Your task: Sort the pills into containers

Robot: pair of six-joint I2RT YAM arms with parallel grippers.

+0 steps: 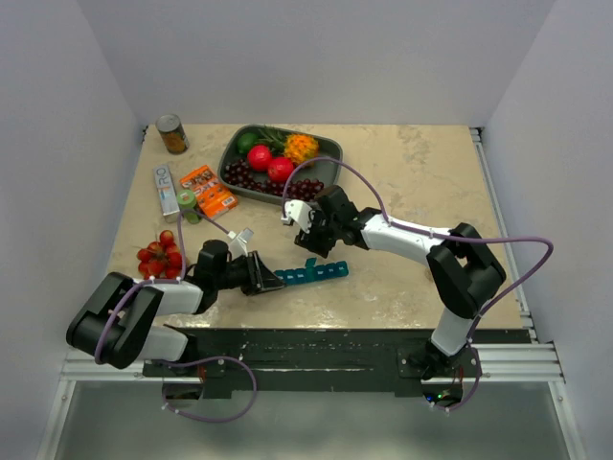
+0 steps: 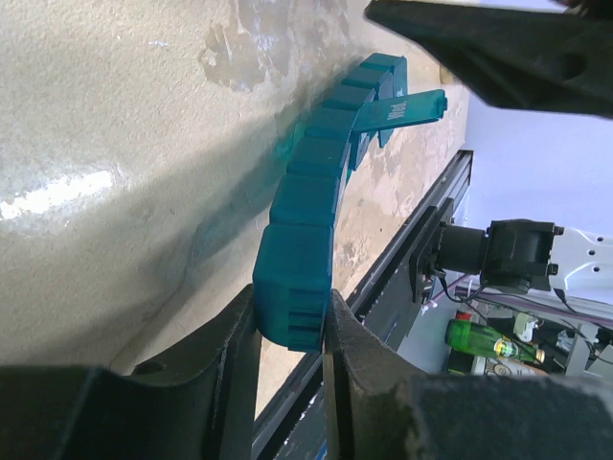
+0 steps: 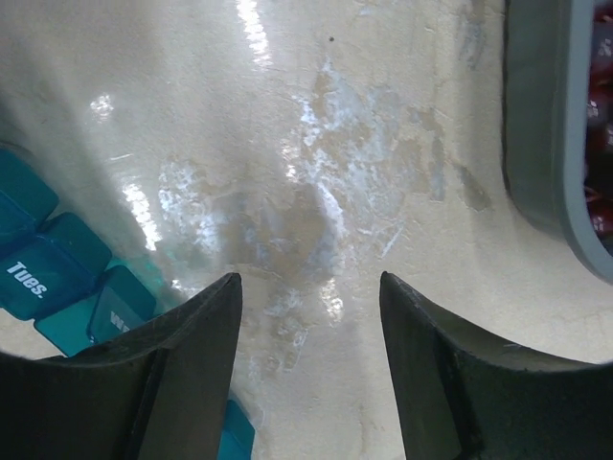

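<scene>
Beige table (image 1: 412, 182): teal organizer strip (image 1: 314, 274) lies near the front edge, one lid (image 2: 402, 105) up.
Left fingers (image 2: 230, 364) clamp its end; right fingers (image 3: 192, 335) wide, empty, just behind. Advice: hold the clamp steady and level.

Top external camera sat high behind both arm bases and looked down and forward over the whole beige stone-pattern tabletop (image 1: 421, 172); far, wide view. Left wrist camera rode right behind the left gripper (image 2: 290, 316), very close and rolled sideways, sighting along the narrow teal-blue plastic pill-organizer strip (image 2: 306, 192) with the table's edge rail at right. Right wrist camera looked steeply down past the right gripper (image 3: 308, 287), close to the tabletop. All three views shared the pill-organizer strip. Top and right wrist views also shared the dark grey fruit tray (image 3: 536, 125) rim.
</scene>
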